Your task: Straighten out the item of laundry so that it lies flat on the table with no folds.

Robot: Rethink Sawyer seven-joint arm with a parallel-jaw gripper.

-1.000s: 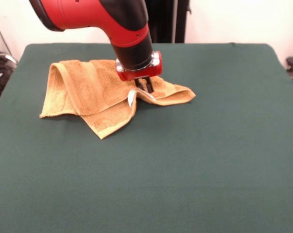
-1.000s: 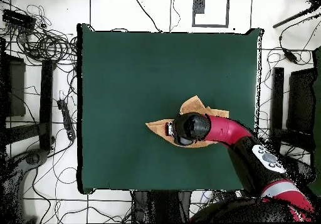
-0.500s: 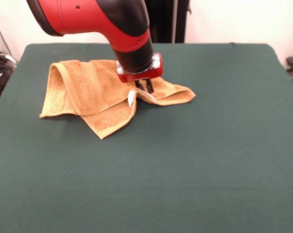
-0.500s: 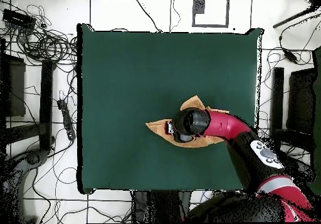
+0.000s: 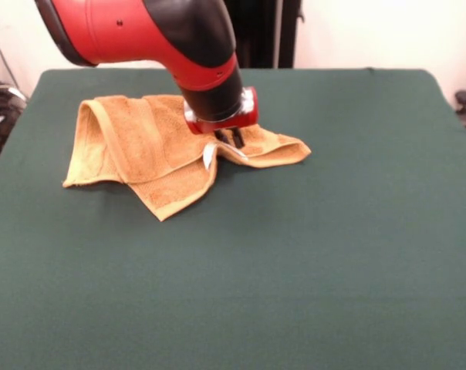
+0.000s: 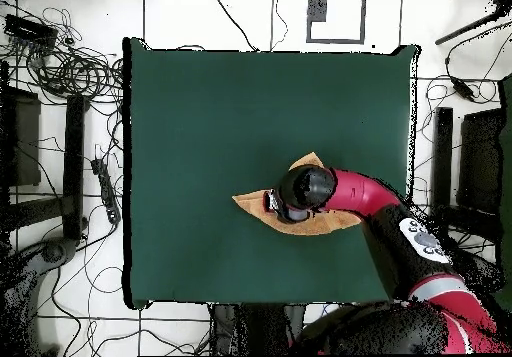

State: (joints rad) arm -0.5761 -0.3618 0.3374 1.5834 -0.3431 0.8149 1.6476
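Note:
The item of laundry [image 5: 152,146], a mustard-yellow towel, lies crumpled near the middle of the green table [image 5: 310,254]. It has a raised fold at its left end, a pointed corner toward the front and a white tag [image 5: 208,157] near its middle. My gripper [image 5: 229,139] slants down onto the towel's right half, and its two dark fingers stand close together, pinching a ridge of cloth beside the tag. In the overhead view the arm's wrist [image 6: 305,191] hides the gripper and much of the towel [image 6: 252,202].
Green cloth table [image 6: 220,113] stretches wide on every side of the towel. Cables and stands [image 6: 70,73] lie on the floor beyond the table's edges.
The arm's wrist has shifted slightly over the towel, and the fingertips stay at the same spot. The towel has not moved.

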